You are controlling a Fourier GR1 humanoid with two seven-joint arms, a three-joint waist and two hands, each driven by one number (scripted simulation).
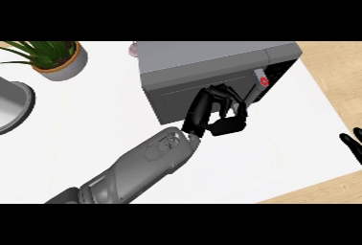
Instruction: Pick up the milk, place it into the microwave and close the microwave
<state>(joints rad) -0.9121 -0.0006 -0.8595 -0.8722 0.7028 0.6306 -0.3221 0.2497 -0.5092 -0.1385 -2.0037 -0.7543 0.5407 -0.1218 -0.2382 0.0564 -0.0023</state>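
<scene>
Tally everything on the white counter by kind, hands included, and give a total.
Microwave: 1
Potted plant: 1
Grey round dish at the left edge: 1
Small pink thing behind the microwave, too hidden to name: 1
Hands: 2, left hand at the microwave door, right hand at the right edge
Milk: 0 in clear sight
Total: 6

Microwave (pixel 212 72) at the back of the counter (pixel 84 124), right of centre. Potted plant (pixel 53 55) far left at the back, well apart from it. Round rim (pixel 17 107) at the left edge, in front of the plant. Left hand (pixel 216 115) up against the microwave's front, forearm from lower left. Right hand (pixel 352 143) at the right edge, beside the counter.
</scene>
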